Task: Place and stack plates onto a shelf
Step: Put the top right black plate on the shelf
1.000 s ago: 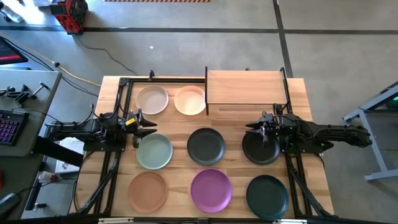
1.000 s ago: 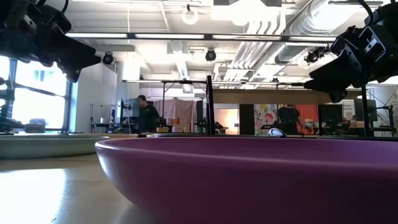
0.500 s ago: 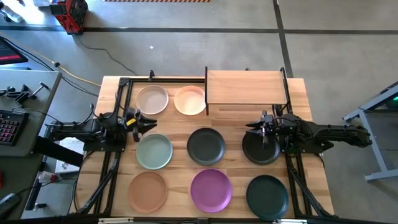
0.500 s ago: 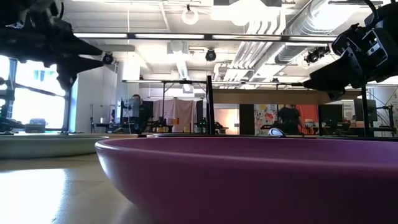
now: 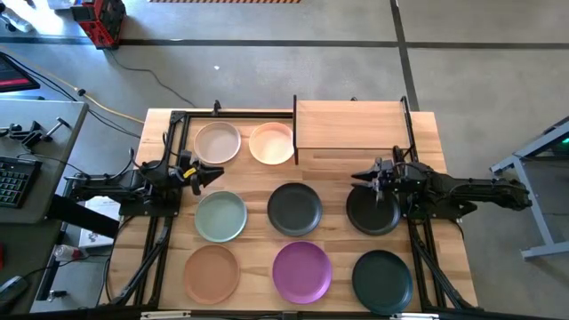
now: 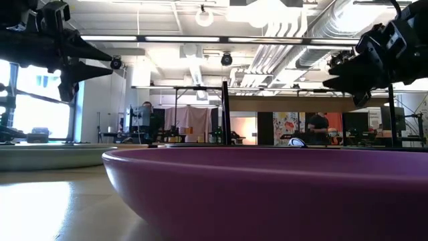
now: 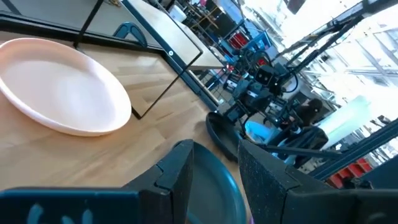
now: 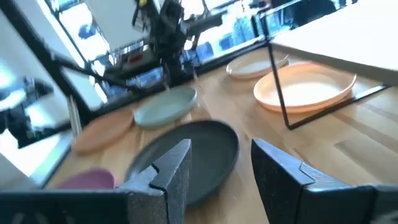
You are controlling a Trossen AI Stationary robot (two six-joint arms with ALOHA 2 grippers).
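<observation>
Plates lie unstacked on the tabletop [image 5: 258,182], the shelf [image 5: 352,124] bare behind them; in the low view the purple plate [image 6: 267,191] hides most others. Left gripper [image 5: 213,173] hovers unclenched, empty, between the beige plate [image 5: 218,142] and sage plate [image 5: 220,216]. Right gripper [image 5: 360,177], fingers spread, hangs over a black plate [image 5: 373,213], partly covering it.

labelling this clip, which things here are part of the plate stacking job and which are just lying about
Job:
- plates: beige, peach, sage green, charcoal, black, terracotta, purple, dark green
- shelf

Lying about:
- keyboard
- red device on the floor
</observation>
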